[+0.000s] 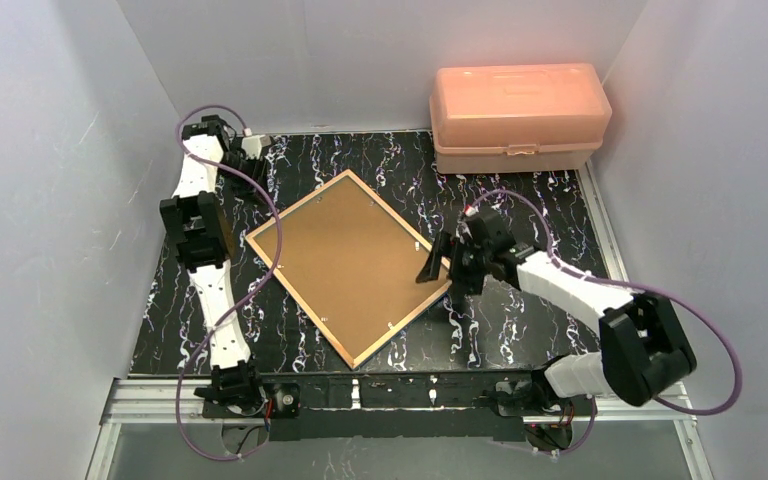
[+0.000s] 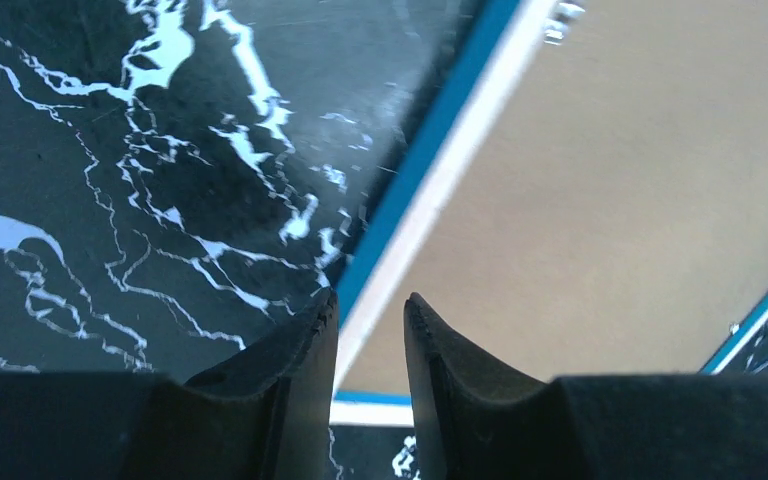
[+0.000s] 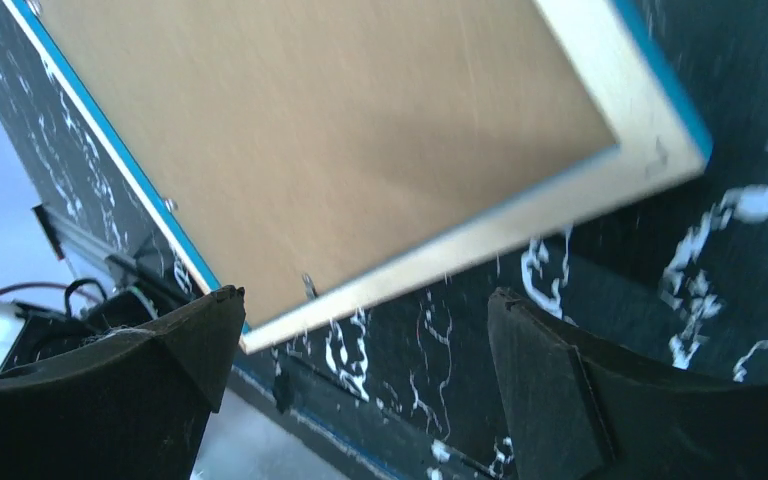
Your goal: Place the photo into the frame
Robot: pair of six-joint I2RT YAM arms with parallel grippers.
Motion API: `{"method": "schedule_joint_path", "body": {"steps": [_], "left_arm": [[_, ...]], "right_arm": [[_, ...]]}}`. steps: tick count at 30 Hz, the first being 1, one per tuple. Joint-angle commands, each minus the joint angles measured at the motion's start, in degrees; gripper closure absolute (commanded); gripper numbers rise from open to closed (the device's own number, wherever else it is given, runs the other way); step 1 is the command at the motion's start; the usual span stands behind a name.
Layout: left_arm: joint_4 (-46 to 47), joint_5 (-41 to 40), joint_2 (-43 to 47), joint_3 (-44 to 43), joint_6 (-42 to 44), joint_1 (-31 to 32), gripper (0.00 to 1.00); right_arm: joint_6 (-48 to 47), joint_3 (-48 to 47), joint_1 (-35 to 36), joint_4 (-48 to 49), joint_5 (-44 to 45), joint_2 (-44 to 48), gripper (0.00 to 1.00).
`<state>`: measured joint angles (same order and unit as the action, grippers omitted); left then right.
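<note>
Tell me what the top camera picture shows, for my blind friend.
A picture frame lies back-up, turned cornerwise, on a black marbled table. The right gripper hangs open by its right edge; a pink box sits behind.

We find the frame (image 1: 295,205) lying back up in the middle of the table (image 1: 380,150), turned so that one corner points to each side. The backing board (image 1: 350,262) sits in it. Behind it and to the right, the box (image 1: 518,115) stands at the table's far edge. The left gripper (image 2: 370,310) is by the frame's left edge, and the right gripper (image 3: 365,310) is just beside its right corner.
</note>
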<state>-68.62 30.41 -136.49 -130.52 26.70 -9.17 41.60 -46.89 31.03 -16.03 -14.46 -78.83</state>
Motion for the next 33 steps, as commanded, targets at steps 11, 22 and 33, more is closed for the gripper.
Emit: {"method": "schedule_joint_path", "body": {"steps": [11, 22, 33], "left_arm": [[3.13, 6.28, -4.80, 4.26, -10.86, -1.54, 0.74], [-2.07, 10.79, -0.50, 17.87, 0.23, -1.39, 0.92], [-2.92, 14.54, 10.16, 39.97, 7.79, 5.33, 0.94]], "right_arm": [[8.89, 10.71, 0.53, 18.09, -14.17, -1.47, 0.01], [0.30, 2.90, -5.67, 7.88, -6.63, -6.35, 0.01], [-8.11, -5.70, -9.84, -7.24, 10.54, -0.57, 0.01]]}}
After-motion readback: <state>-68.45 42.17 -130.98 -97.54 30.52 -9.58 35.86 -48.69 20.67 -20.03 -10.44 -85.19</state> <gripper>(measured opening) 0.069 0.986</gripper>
